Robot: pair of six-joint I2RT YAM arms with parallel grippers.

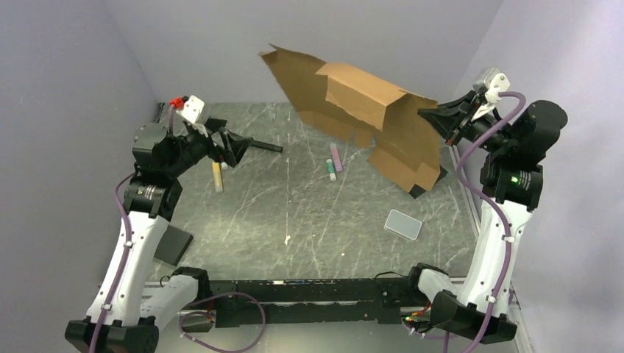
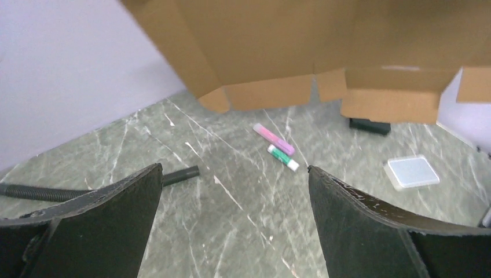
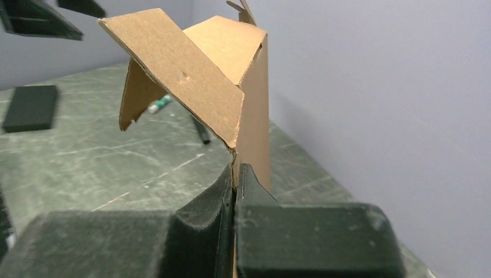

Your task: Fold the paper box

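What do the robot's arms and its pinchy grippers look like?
The left arm and right arm have white links and chunky black joints. A purple cable loops along each. A small green light glows on the right arm. The left gripper and right gripper each have two black wedge-shaped fingers.

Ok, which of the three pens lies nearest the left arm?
The yellow pen, lying just beside the left arm. The pink pen and green pen lie together mid-table, under the raised box.
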